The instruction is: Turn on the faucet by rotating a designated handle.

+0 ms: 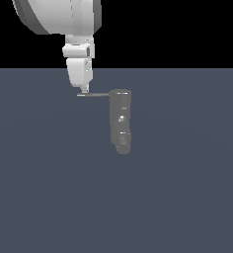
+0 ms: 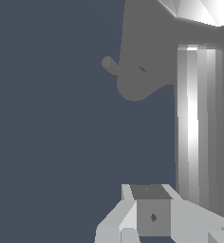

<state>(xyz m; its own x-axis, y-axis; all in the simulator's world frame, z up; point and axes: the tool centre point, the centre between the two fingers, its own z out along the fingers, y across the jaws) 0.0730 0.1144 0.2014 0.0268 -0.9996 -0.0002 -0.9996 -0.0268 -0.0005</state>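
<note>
Exterior view: the faucet [image 1: 121, 121], a dull-grey cylinder with a rounded lower end, stands a little right of centre on the flat blue-grey ground [image 1: 49, 197]. Its handle [image 1: 95, 95] — a thin straight rod — juts from the top of the body toward nine o'clock, so its long axis runs level across the picture. The gripper [image 1: 83, 90] hangs from the white arm [image 1: 59, 15] and comes down from twelve o'clock onto the rod's free end; its tip appears to touch or nearly touch that end, though contact cannot be confirmed. From the gripper, the faucet body lies toward three to four o'clock, at the far end of the rod. Whether the fingers are spread or closed cannot be told from either view — the wrist view shows only pale finger housings and blurred grey forms. Judgement: the coming move is a sideways push at the rod's tip, turning it about the body.
</note>
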